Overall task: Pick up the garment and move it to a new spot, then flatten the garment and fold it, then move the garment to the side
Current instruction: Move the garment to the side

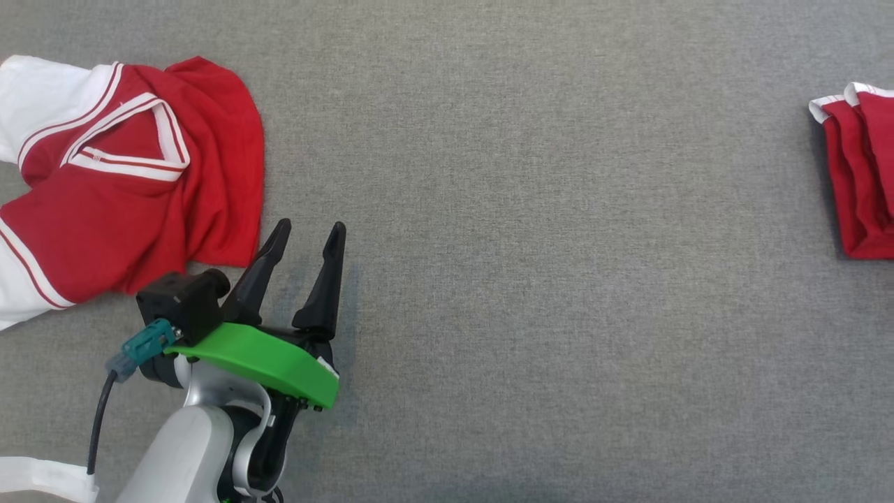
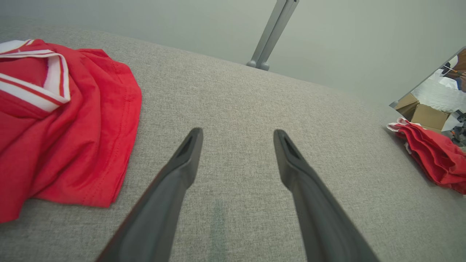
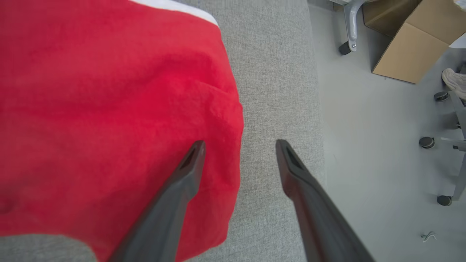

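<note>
At the right edge of the table: garment, red with white trim, folded. Over it, right gripper, jaws wide apart, gripping nothing; one finger above the red cloth, the other above bare grey table. Further left, left gripper, likewise spread and empty, over bare table just beside a shirt, red and white, crumpled. On the floor: box, shoe.

Setting: an indoor lab or workroom, not a home. Indicators: a wide table covered in grey cloth; a smooth grey floor; a cardboard box standing on that floor; chair casters beside it; a grey metal post beyond the table edge.
</note>
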Motion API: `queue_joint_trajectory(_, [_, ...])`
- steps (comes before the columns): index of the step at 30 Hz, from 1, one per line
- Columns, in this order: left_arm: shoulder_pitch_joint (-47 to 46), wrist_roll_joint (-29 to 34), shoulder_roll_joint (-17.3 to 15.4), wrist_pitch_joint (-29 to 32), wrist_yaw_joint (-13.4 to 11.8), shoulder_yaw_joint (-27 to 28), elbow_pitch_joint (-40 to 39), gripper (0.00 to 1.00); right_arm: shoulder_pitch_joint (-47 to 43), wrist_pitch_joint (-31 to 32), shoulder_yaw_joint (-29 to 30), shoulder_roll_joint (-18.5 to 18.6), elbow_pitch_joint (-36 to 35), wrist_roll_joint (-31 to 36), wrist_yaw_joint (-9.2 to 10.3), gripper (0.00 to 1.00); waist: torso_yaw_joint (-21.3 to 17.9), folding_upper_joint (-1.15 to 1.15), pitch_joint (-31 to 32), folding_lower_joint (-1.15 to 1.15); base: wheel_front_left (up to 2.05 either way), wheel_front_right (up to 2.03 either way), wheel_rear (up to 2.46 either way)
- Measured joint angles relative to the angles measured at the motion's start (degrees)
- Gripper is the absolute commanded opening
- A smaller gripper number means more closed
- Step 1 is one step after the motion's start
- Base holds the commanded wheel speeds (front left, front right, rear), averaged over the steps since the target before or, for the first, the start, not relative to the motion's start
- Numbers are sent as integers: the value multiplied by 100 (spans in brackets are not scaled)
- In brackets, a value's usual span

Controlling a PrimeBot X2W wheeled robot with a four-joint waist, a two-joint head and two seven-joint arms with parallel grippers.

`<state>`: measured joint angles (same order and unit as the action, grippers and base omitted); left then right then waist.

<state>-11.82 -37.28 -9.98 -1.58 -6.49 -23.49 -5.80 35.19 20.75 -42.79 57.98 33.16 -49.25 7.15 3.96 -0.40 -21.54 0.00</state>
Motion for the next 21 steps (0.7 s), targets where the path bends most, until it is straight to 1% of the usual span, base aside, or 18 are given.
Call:
queue_joint_trajectory(3, [2, -10, 0, -56, 0, 90, 81, 100, 1, -344, 136, -49, 2, 153, -1, 100, -89, 0, 87, 0, 0, 0, 0])
queue_joint_trajectory(6, [15, -19, -22, -157, 0, 170, 190, 100, 25, -861, 380, -57, -7, 346, -1, 100, -184, 0, 194, 0, 0, 0, 0])
queue_joint_trajectory(9, [58, -18, -66, -289, -1, 345, 302, 100, 113, -1428, 588, -199, -69, 509, 0, 100, -280, 0, 320, 0, 0, 0, 0])
queue_joint_trajectory(12, [181, 41, -220, -435, -3, 471, 430, 100, 131, -2049, 851, -479, -144, 545, 0, 100, -373, 0, 463, 0, 0, 0, 0])
queue_joint_trajectory(16, [215, 88, -209, -719, -5, 516, 600, 100, 9, -2852, 1307, -865, -137, 500, 1, 100, -458, 0, 699, 0, 0, 0, 0])
queue_joint_trajectory(18, [259, 129, -202, -848, -5, 564, 717, 100, -238, -3185, 1446, -1139, -156, 350, 1, 100, -480, 0, 826, 0, 0, 0, 0])
queue_joint_trajectory(21, [425, 246, -197, -1058, -7, 638, 887, 100, -779, -3608, 1427, -1589, -229, 288, 1, 100, -491, 0, 1020, 0, 0, 0, 0])
